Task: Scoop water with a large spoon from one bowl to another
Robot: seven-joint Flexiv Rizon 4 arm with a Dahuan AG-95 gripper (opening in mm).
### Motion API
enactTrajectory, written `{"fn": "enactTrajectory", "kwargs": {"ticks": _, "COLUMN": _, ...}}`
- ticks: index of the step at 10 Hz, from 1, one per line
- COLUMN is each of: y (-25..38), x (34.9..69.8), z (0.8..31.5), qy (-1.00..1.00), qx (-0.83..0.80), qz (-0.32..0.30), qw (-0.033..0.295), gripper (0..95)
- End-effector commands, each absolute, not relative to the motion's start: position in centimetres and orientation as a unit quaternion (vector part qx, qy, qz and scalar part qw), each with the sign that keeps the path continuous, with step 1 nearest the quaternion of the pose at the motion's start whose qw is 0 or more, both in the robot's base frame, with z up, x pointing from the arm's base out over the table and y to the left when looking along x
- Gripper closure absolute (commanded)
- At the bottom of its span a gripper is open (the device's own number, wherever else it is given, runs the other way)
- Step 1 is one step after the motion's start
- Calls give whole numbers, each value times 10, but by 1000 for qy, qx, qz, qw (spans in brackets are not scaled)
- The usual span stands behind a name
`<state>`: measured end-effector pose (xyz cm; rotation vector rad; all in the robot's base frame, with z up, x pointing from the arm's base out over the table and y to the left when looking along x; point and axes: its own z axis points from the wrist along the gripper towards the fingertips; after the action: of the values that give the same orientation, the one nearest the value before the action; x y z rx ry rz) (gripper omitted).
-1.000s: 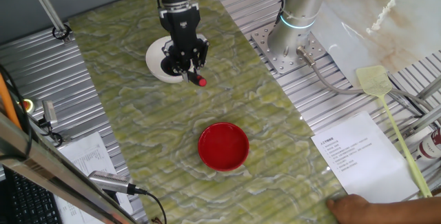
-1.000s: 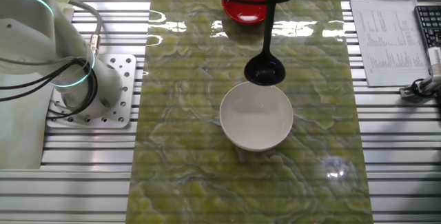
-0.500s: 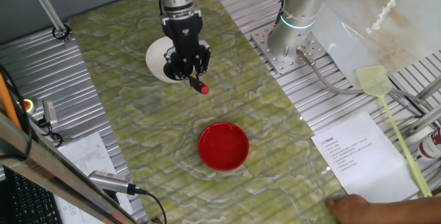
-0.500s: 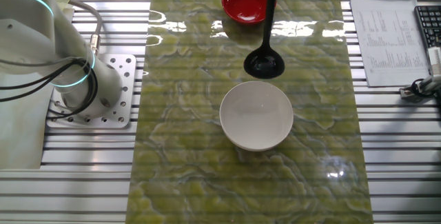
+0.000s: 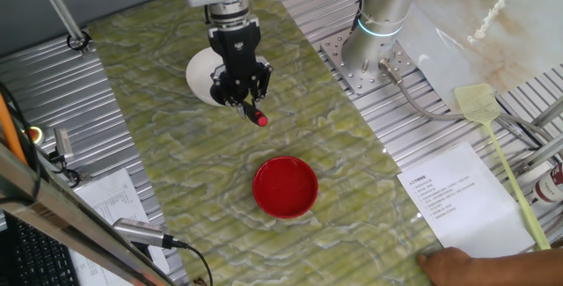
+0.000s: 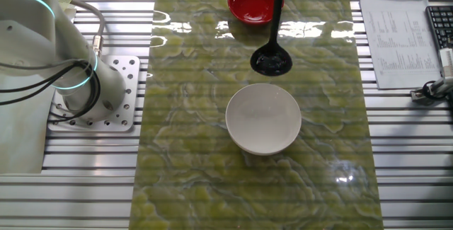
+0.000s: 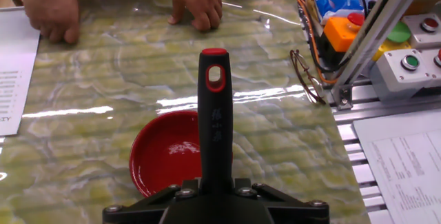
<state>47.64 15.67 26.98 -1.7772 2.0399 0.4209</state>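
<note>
My gripper [image 5: 240, 88] is shut on the handle of the black ladle, whose red tip [image 5: 260, 119] sticks out toward the red bowl [image 5: 285, 186]. In the other fixed view the ladle's scoop [image 6: 272, 62] hangs over the mat between the white bowl [image 6: 263, 118] and the red bowl [image 6: 251, 3]. In one fixed view the white bowl [image 5: 201, 75] is partly hidden behind the gripper. In the hand view the ladle handle [image 7: 215, 114] points ahead over the red bowl [image 7: 169, 155], with my gripper [image 7: 215, 191] clamped round it.
A green marbled mat [image 5: 176, 145] covers the table. The arm's base [image 5: 374, 35] stands at the right. A yellow swatter [image 5: 493, 136] and a paper sheet [image 5: 457, 194] lie on the right. A person's hands [image 7: 196, 3] rest on the far edge.
The gripper has carried the ladle away from above the white bowl toward the red bowl. The scoop now hangs clear of the white bowl's rim.
</note>
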Motion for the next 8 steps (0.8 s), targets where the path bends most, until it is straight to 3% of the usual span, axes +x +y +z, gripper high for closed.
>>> {"fn": "enactTrajectory", "kwargs": {"ticks": 1, "y": 157, "x": 476, "z": 270, "qy": 735, "qx": -634, "qz": 138, "qw": 195, "gripper": 950}}
{"fn": "enactTrajectory", "kwargs": {"ticks": 8, "y": 157, "x": 476, "z": 270, "qy": 695, "qx": -679, "qz": 123, "qw": 200, "gripper": 950}}
